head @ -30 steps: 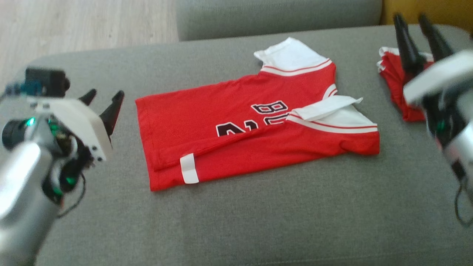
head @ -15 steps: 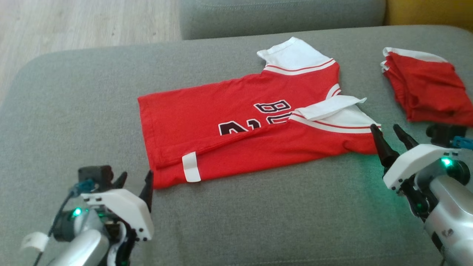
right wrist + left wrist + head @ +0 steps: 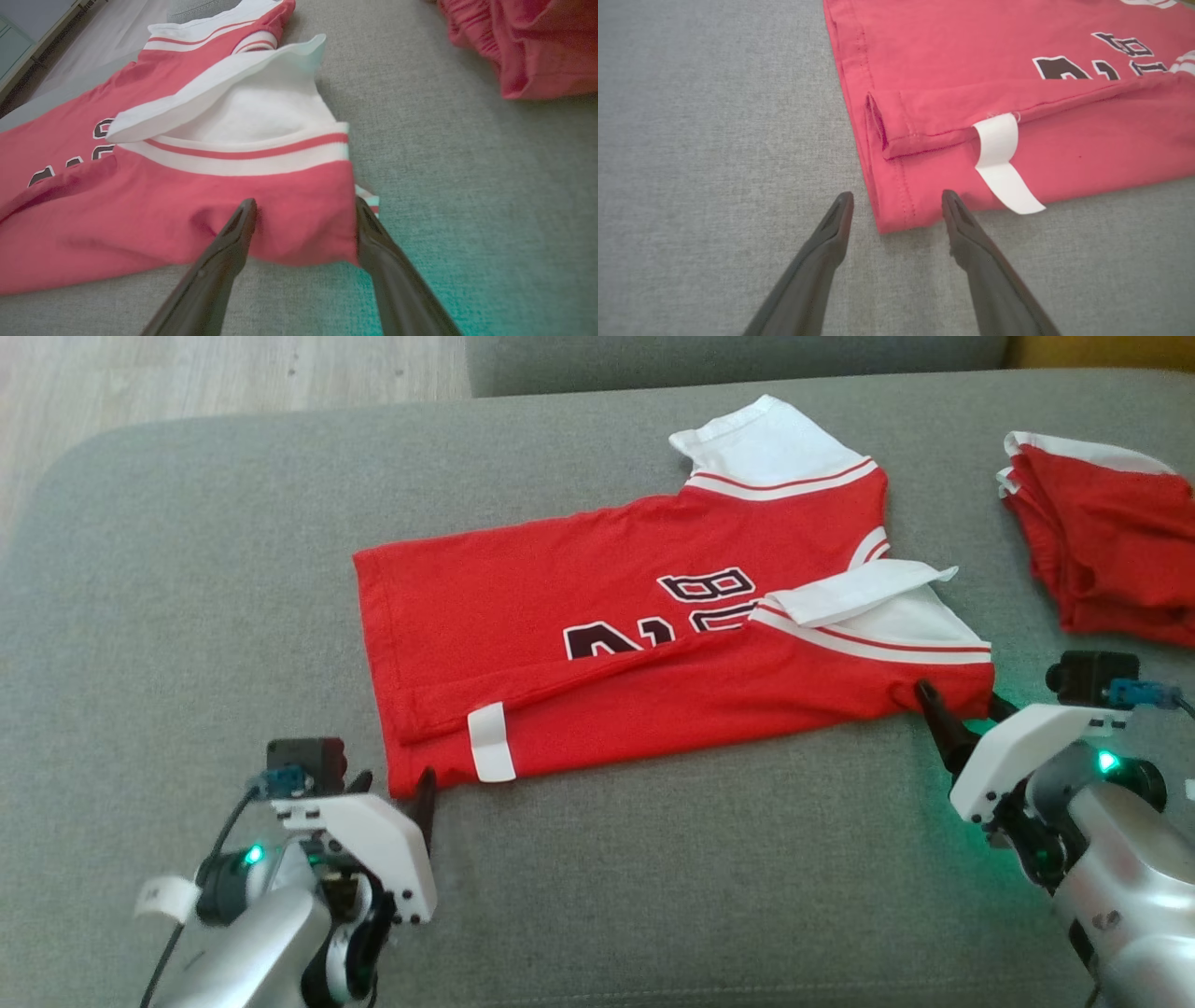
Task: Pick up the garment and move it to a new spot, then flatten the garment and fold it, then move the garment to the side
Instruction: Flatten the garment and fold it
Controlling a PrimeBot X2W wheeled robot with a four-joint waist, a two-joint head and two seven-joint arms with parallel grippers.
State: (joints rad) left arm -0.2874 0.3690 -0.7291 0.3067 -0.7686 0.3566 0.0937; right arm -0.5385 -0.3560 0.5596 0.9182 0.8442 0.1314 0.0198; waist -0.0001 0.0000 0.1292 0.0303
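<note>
garment (image 3: 653, 644) half-folded on grey cushion (image 3: 653, 896), both jaws wide open at its corners, empty

Grey sofa cushion (image 3: 653, 896) with pale wood floor (image 3: 233, 373) behind.

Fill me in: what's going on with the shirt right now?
The robot is partway through folding a red and white shirt that lies on the grey sofa cushion, its near side already folded over. The left gripper is open around the near hem corner. The right gripper is open around the near shoulder corner. Neither has closed on the fabric yet. Another red garment lies off to the right.
</note>
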